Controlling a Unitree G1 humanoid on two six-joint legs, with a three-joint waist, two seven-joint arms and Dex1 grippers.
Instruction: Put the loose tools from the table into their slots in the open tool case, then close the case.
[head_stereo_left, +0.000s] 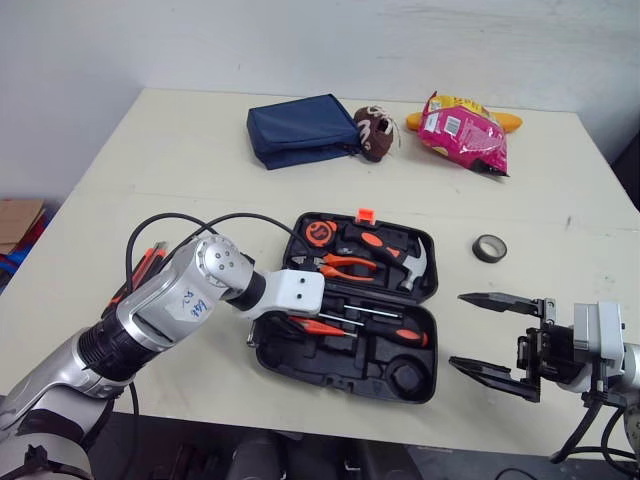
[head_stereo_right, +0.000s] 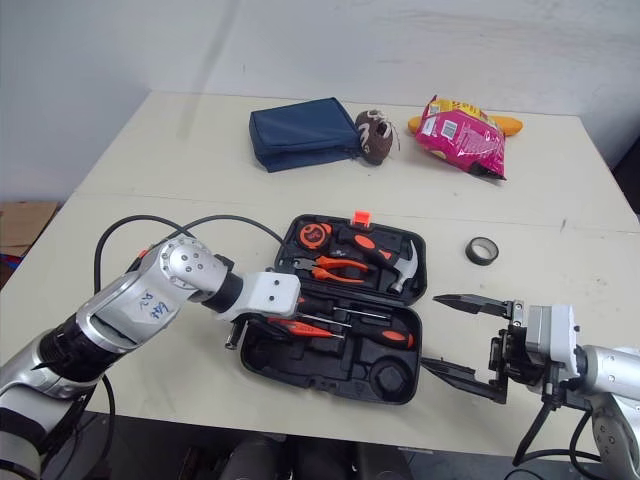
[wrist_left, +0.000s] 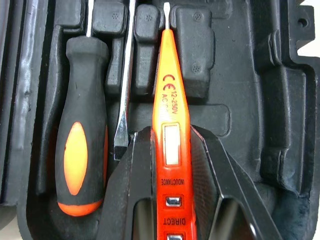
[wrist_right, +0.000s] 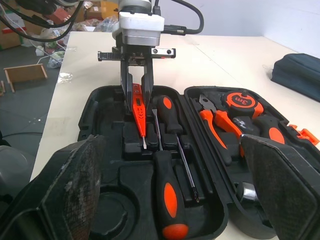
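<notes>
The black tool case (head_stereo_left: 350, 362) lies open at the table's front middle. My left gripper (wrist_left: 171, 135) reaches into its near half from the left, shut on an orange voltage tester pen (wrist_left: 171, 100). The pen lies flat, tip in a slot, beside a thin screwdriver and a black-and-orange screwdriver (wrist_left: 80, 145). Pliers (head_stereo_left: 345, 265), a hammer (head_stereo_left: 400, 258) and a tape measure (head_stereo_left: 318, 232) sit in the far half. A black tape roll (head_stereo_left: 490, 248) lies loose on the table right of the case. My right gripper (head_stereo_left: 456, 330) hangs open just right of the case, holding nothing.
At the back of the table lie a blue pouch (head_stereo_left: 300, 130), a brown shoe and a pink snack bag (head_stereo_left: 462, 133). Something orange and black (head_stereo_left: 142, 270) is partly hidden behind my left arm. The table's front edge runs close below the case.
</notes>
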